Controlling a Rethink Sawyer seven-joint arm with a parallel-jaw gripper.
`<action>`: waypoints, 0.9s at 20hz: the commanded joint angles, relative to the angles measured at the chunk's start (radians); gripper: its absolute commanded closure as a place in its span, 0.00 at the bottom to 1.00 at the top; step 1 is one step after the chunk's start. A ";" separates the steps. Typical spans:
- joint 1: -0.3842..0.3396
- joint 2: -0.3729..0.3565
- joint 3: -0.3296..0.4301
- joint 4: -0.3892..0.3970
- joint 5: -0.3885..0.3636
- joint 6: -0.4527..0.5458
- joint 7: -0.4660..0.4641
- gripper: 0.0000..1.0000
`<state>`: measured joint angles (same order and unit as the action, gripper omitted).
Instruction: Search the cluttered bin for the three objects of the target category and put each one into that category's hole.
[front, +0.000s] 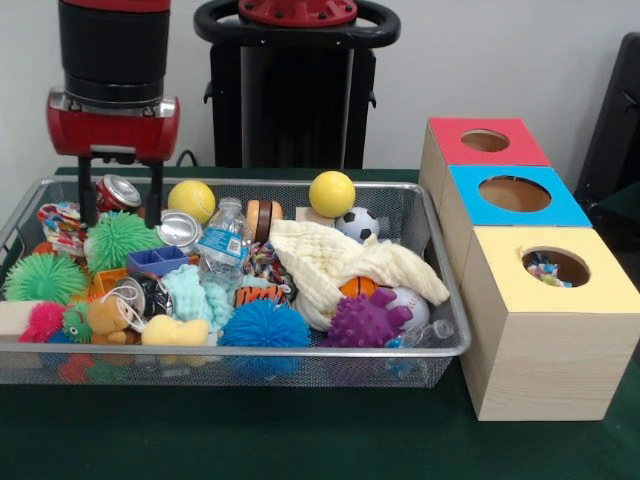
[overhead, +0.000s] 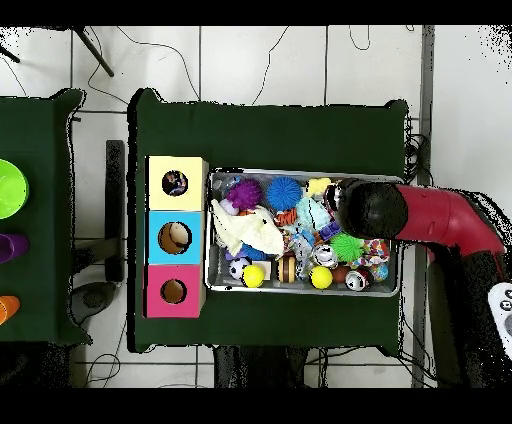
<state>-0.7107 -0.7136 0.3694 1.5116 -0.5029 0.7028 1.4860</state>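
Note:
The wire-mesh bin (front: 300, 352) is full of toys; it also shows in the overhead view (overhead: 300, 291). My gripper (front: 122, 212) hangs over the bin's left part, open, with nothing between its fingers (front: 157, 195). A printed multicoloured fabric piece (front: 60, 226) lies just left of it, and shows in the overhead view (overhead: 378, 249). Another printed scrap (front: 264, 264) peeks out mid-bin. The yellow-topped cube's hole (front: 556, 266) holds a printed piece (front: 543, 268). In the overhead view the arm's head (overhead: 372, 210) hides the gripper.
A plain cream cloth (front: 340, 262) drapes over balls mid-bin. Spiky balls, yellow balls (front: 331, 193), a water bottle (front: 222, 238) and cans crowd the bin. The blue-topped cube (front: 515, 195) and red-topped cube (front: 485, 141) stand behind the yellow one, right of the bin.

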 joint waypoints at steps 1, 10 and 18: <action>-0.028 0.062 0.118 -0.027 -0.089 0.120 -0.363 0.00; -0.062 0.085 0.124 -0.042 -0.099 0.161 -0.389 0.00; -0.102 0.101 0.120 -0.038 -0.115 0.156 -0.389 0.00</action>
<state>-0.7716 -0.6626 0.4252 1.4741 -0.5386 0.7386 1.4340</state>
